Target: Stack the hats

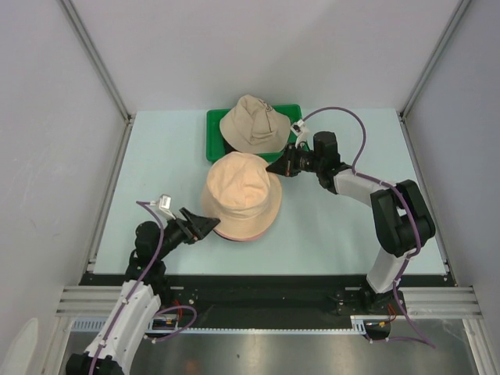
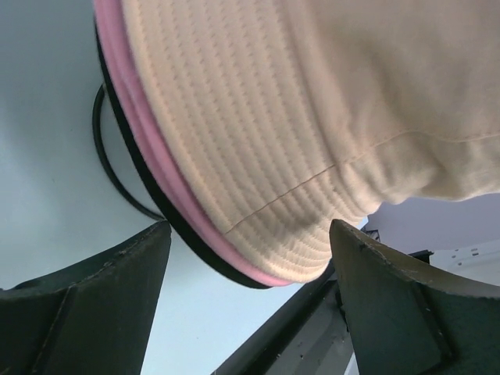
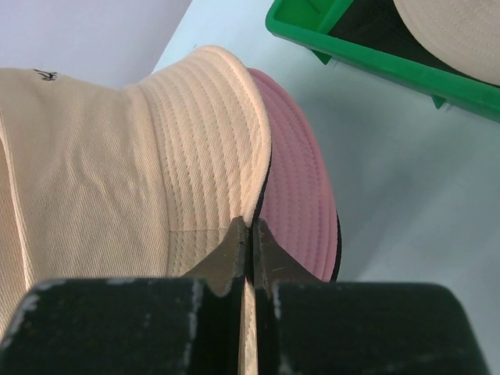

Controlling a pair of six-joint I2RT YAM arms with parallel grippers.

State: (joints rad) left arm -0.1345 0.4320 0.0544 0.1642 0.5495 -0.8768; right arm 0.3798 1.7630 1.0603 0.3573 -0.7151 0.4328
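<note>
Hats: peach hat [image 1: 241, 191] tops pink hat [image 3: 293, 195] and black hat [image 2: 131, 148] mid-table | beige hat [image 1: 254, 123] on green tray [image 1: 215, 129] behind | right claw [image 1: 275, 166] pinching peach hat's far brim | left claw [image 1: 209, 226] spread wide at stack's near brim

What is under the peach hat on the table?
A pink brim and, below it, a black brim edge stick out beneath the peach hat. Their crowns are covered, so nothing more shows.
</note>
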